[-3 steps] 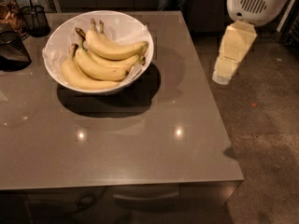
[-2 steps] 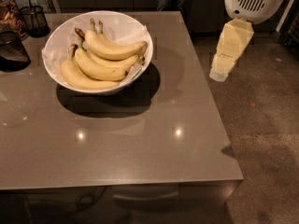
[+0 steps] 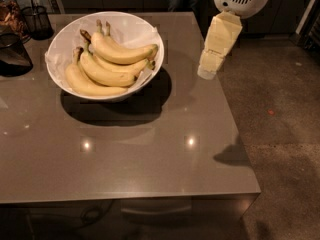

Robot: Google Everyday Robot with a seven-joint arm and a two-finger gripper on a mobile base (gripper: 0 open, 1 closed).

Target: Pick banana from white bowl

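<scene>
A wide white bowl (image 3: 145, 36) with a crumpled white paper lining stands on the far left part of the grey table (image 3: 150, 154). Several yellow bananas (image 3: 107, 64) lie in it, stems toward the back left. My gripper (image 3: 207, 73) hangs from its white wrist at the upper right, above the table's right edge and to the right of the bowl, well apart from the bananas. It holds nothing.
A dark wire-mesh cup (image 3: 36, 20) stands at the far left corner, with a dark object (image 3: 12, 54) in front of it. The table's right edge drops to a speckled floor (image 3: 285, 134). Dark cabinets run along the back.
My gripper has moved left, from beside the table's right edge to over it, closer to the bowl. The bowl and bananas have not moved.
</scene>
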